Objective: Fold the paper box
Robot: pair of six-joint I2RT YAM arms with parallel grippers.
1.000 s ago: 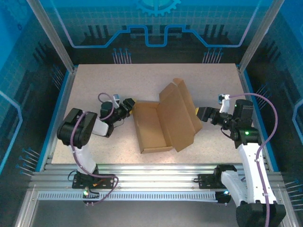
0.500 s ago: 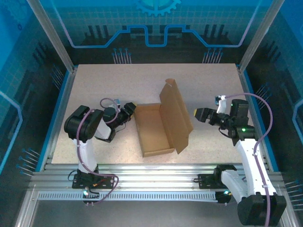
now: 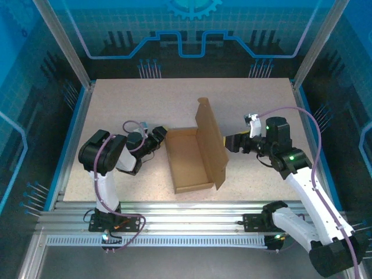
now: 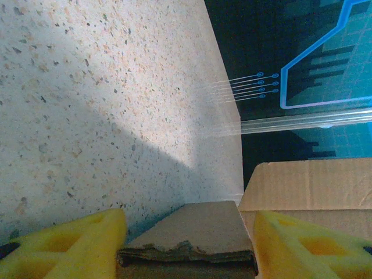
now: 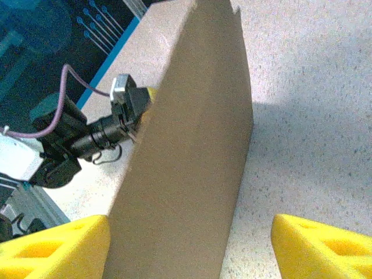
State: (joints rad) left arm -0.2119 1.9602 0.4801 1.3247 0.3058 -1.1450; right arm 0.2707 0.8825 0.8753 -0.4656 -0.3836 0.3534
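Note:
The paper box lies in the middle of the table as an open brown tray. Its lid stands nearly upright along the tray's right side. My left gripper is at the tray's far left corner. In the left wrist view it is part open around the box's thick wall, with a yellow finger on each side. My right gripper is open against the lid's outer face. In the right wrist view it has that lid panel rising in front of its wide-set fingers.
The speckled table has free room behind the box but hardly any in front of it. Blue rails run down the left edge and the right edge. An aluminium frame borders the near side. The left arm shows past the lid.
The lid, which lay leaning out to the right, now stands nearly upright. My right gripper has moved left behind it. The left arm shifted slightly and stays at the tray's corner.

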